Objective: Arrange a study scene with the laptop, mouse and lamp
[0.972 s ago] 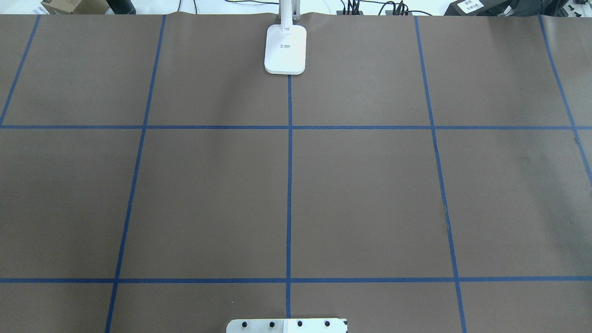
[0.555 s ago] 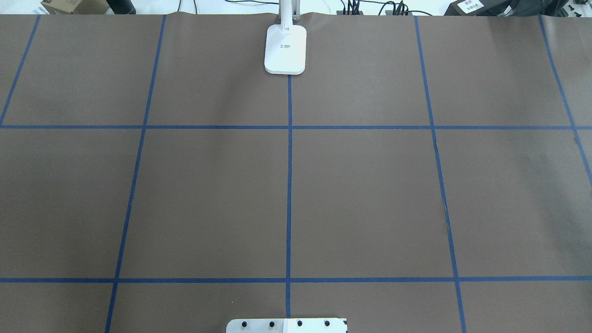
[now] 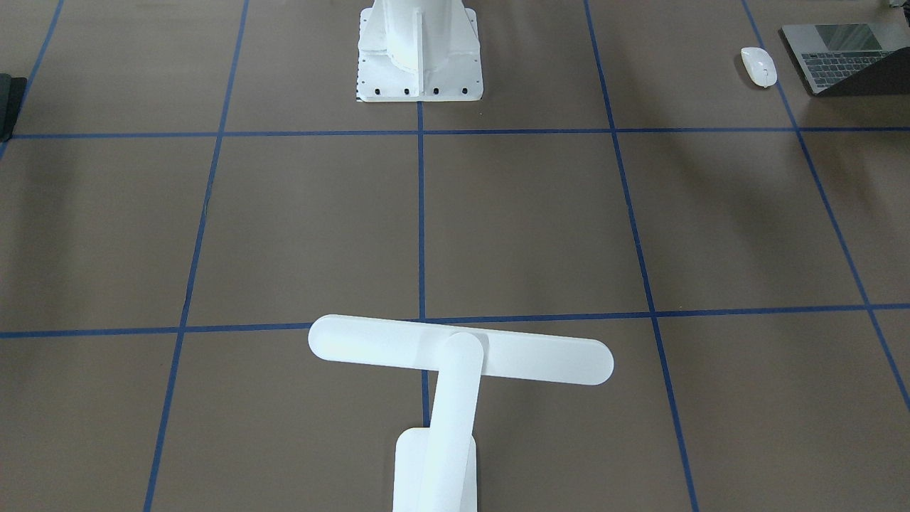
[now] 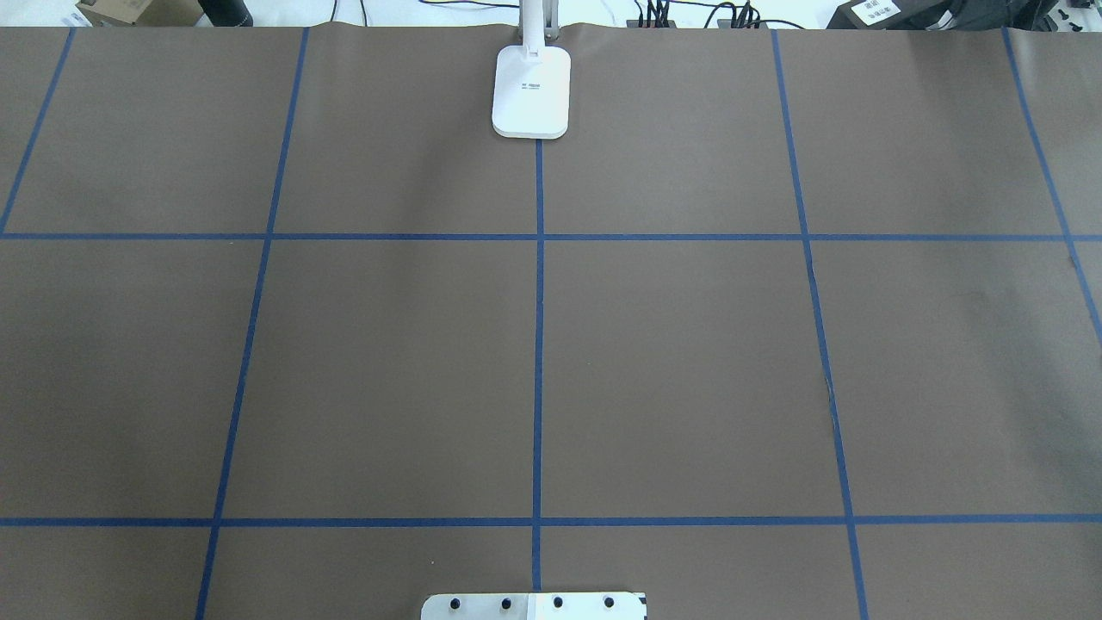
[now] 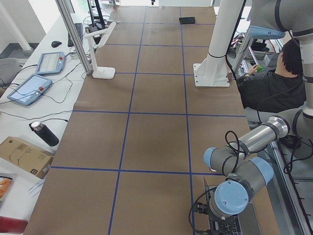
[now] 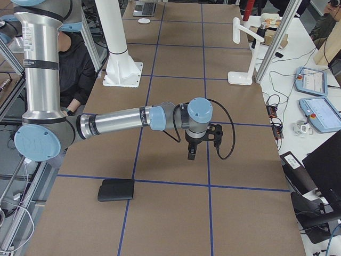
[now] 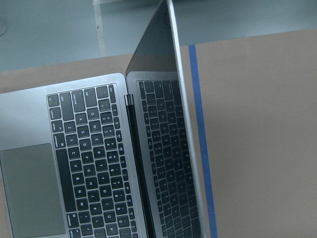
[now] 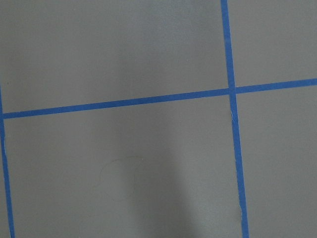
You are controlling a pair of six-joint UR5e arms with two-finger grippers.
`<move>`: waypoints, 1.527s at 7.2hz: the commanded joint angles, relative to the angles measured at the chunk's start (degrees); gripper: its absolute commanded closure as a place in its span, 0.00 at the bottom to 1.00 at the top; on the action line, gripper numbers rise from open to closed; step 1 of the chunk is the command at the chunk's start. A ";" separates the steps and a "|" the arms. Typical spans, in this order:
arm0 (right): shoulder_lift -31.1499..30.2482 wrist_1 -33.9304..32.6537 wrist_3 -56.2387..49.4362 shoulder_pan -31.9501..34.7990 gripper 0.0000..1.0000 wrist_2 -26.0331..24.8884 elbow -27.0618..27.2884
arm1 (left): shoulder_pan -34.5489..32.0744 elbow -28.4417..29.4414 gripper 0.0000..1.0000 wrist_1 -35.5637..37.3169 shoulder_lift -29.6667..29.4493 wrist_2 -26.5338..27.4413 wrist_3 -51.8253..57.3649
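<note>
The lamp (image 3: 461,352) is standing on the tabletop (image 3: 284,227) opposite the pedestal (image 3: 419,50); the mouse (image 3: 758,66) is lying between the pedestal and the laptop (image 3: 842,60), just beside the laptop.

My bench (image 4: 689,362) is covered in brown paper, marked into large squares by blue tape lines. At its far edge, on the middle line, the white T-shaped desk lamp (image 4: 531,90) stands on its flat rectangular base. At the near edge, in the middle, sits my white bolted flanged pedestal (image 3: 419,50). Well to my left, on the near side, lies the open slim grey metal laptop (image 3: 839,57). The small white oval mouse (image 3: 758,67) is just to its right, not touching it. Well to my right a flat black square mat (image 6: 116,190) lies at a tape line.
</note>
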 commanded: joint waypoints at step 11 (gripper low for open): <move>-0.94 0.00 0.00 0.70 0.01 1.70 0.73 | -0.26 -1.41 1.00 -0.01 0.49 -0.88 0.23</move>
